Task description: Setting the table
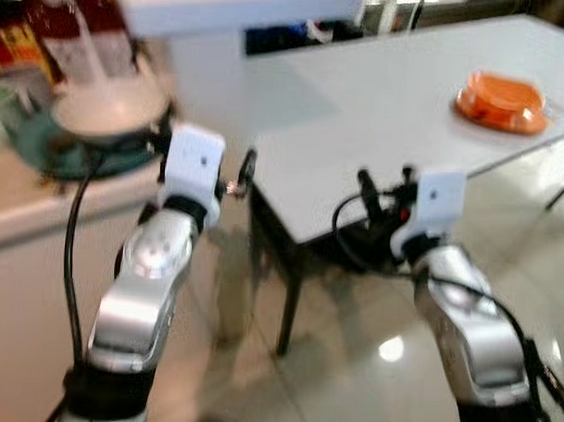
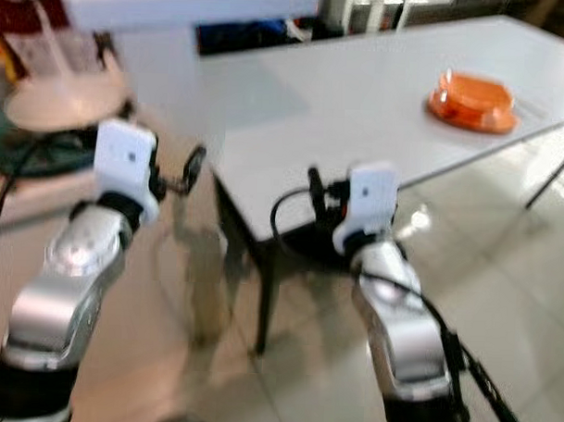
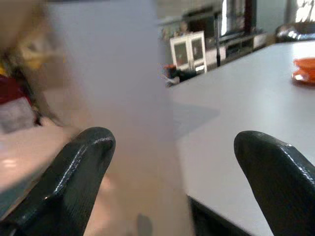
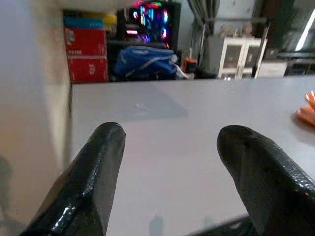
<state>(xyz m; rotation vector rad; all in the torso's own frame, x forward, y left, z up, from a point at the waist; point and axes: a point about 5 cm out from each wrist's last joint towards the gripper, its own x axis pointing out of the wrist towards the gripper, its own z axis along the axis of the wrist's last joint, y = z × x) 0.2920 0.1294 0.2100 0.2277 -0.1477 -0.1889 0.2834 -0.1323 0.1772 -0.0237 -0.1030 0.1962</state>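
Orange dish [image 1: 502, 102] flat on white table [image 1: 387, 131], far side; left gripper [image 3: 172, 182] and right gripper [image 4: 172, 177] both spread, empty.

Orange dish [image 1: 502, 102] – pale grey table [image 1: 387, 113] – black gripper fingers [image 4: 93, 177]

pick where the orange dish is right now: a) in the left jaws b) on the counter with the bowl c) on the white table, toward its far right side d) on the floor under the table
c: the orange dish sits on the white table, far over on the robot's right, while both the left gripper and the right gripper are open and empty, short of the table's near edge.
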